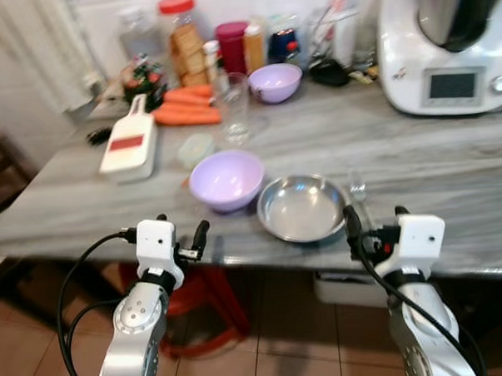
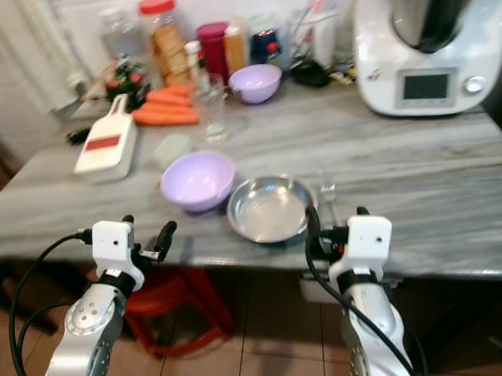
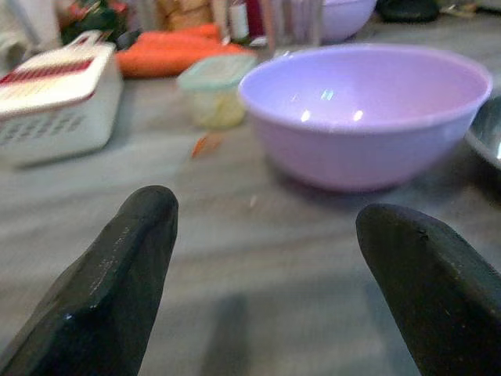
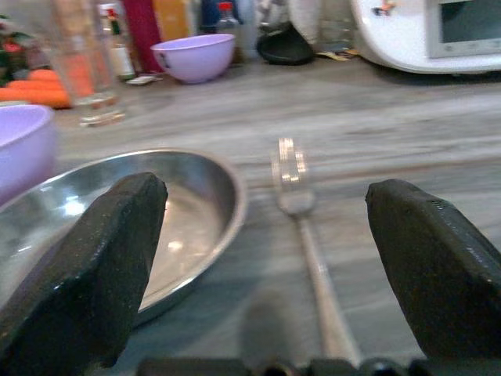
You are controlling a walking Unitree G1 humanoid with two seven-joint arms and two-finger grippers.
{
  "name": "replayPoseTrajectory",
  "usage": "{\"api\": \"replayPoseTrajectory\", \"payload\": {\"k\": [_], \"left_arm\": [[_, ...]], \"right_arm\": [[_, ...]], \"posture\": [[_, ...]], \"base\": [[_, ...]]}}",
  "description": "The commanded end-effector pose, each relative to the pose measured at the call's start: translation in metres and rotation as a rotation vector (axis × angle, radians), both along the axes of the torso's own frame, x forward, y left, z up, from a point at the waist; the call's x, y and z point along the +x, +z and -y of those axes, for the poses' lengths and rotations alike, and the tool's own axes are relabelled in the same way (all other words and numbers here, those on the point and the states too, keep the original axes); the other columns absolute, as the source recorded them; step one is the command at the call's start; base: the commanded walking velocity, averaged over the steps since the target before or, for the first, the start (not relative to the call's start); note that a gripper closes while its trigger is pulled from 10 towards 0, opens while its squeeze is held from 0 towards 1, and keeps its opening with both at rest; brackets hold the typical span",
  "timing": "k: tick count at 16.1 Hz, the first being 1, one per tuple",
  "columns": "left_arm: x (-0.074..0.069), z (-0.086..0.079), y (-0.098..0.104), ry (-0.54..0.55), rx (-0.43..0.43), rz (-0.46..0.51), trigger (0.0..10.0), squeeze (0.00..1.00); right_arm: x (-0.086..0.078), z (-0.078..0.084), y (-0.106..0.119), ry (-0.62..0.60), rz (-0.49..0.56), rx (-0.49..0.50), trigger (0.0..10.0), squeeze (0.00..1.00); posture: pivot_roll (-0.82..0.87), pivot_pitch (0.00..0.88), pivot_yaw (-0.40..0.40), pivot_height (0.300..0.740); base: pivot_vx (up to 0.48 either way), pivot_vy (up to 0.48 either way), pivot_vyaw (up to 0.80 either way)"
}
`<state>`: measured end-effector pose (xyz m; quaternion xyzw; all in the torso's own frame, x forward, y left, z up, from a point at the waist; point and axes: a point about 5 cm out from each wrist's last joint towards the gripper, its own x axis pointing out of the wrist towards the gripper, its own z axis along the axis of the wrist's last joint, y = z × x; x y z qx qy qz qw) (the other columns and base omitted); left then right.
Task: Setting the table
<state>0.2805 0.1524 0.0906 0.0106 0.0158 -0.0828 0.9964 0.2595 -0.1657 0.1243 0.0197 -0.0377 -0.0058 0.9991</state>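
Nearest us, we hold the left pincer (image 1: 182,235) and the right pincer (image 1: 374,227) at the front edge of the desk (image 1: 451,179), both with fingers spread apart and gripping nothing, the right one lined up with the fork (image 4: 301,205). Just beyond them sit the lilac bowl (image 1: 226,179) and the steel plate (image 1: 302,206) side by side, the fork lying just beside the plate, so we judge one place roughly laid. Farther back the glass (image 1: 233,108), a second lilac bowl (image 1: 275,82), the carrots (image 1: 187,107) and the slicer (image 1: 130,146) remain unsorted.
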Motion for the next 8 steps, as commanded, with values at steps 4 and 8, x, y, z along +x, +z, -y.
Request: {"api": "replayPoseTrajectory", "payload": {"k": [4,8], "left_arm": [[0.0011,-0.0040,-0.0002,0.013,0.015,-0.001,10.0,0.00],[0.0040,-0.0054,-0.0007,0.009,0.022,-0.004,10.0,0.00]], "right_arm": [[0.0045,-0.0012,-0.0014,-0.040,0.001,0.005,10.0,0.00],[0.0025,-0.0019,-0.0033,-0.017,-0.012,0.024,10.0,0.00]], "posture": [[-0.10,0.000,0.129,0.740],[-0.12,0.000,0.138,0.740]], "base": [[-0.304,0.000,0.00],[-0.319,0.000,0.00]]}}
